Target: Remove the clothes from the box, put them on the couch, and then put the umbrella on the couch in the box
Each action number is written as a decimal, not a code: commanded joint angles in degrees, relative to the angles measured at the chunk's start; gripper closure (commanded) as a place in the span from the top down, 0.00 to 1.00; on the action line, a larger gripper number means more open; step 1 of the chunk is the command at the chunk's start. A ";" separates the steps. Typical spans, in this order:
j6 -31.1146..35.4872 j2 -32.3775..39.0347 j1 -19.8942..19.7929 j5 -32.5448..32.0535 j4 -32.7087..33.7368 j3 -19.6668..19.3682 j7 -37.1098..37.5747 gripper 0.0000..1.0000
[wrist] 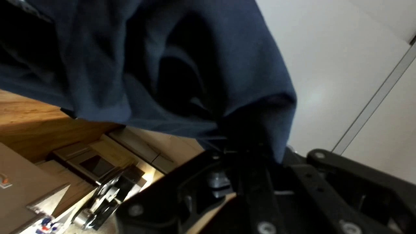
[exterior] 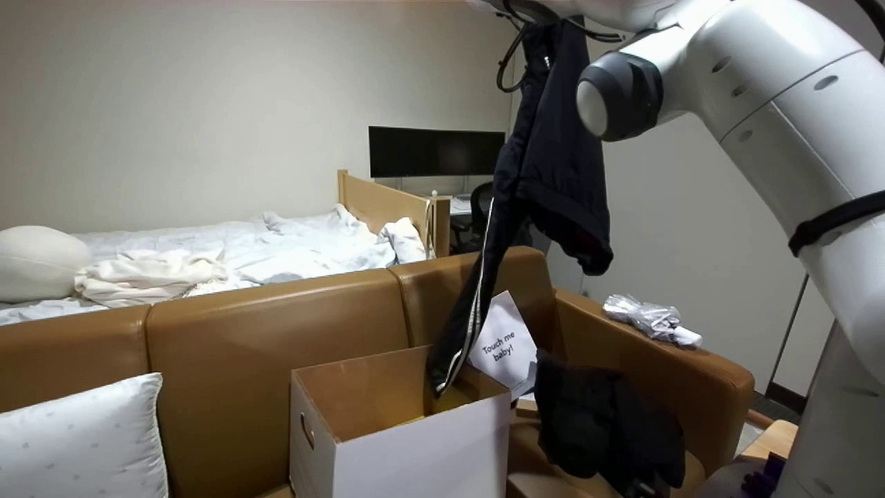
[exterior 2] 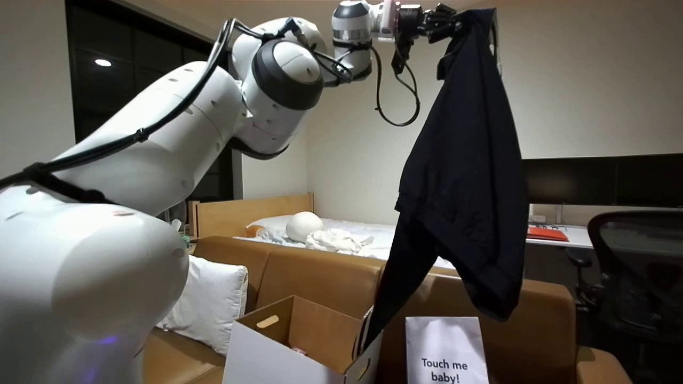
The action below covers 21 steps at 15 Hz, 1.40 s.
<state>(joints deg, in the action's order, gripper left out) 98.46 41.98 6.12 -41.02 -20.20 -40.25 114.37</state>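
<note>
A long dark navy garment, part of the clothes (exterior 2: 469, 160), hangs high above the couch (exterior: 276, 325). My gripper (exterior 2: 460, 24) is shut on its upper end, and in the wrist view the fabric (wrist: 201, 65) bunches at the gripper (wrist: 248, 152). One trailing leg of the garment (exterior: 477, 297) dips into the white box (exterior: 422, 449) over its side. More black clothes (exterior: 601, 422) lie heaped on the seat by the armrest. On that armrest rests a silvery, clear bundle with a white end, which looks like the umbrella (exterior: 650, 319). Part of the box's inside (exterior 2: 320, 330) is hidden.
A printed white sheet (exterior 2: 447, 352) leans against the backrest beside the box. A white pillow (exterior: 83, 443) is on the couch. Behind stand the bed (exterior: 242, 242), the monitor (exterior: 437, 152) and an office chair (exterior 2: 640, 266). Small items (exterior 2: 299, 351) show inside the box.
</note>
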 commanded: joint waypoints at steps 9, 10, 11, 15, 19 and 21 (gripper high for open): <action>-4.68 4.62 -10.58 -10.70 -0.68 -2.84 22.92 0.01; -5.30 4.95 -11.00 -11.16 -0.69 -2.68 24.13 0.01; -5.46 5.26 -11.31 -11.70 -0.70 -2.37 24.68 0.01; -4.25 6.03 -12.00 -11.61 -0.72 -0.40 24.00 0.01; 1.70 7.70 -12.70 -10.06 -0.83 5.72 15.71 0.01; 2.42 10.06 -12.63 -10.89 -0.96 7.70 11.73 0.01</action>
<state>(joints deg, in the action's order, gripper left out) 98.10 50.12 -5.80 -51.19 -21.16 -35.15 131.81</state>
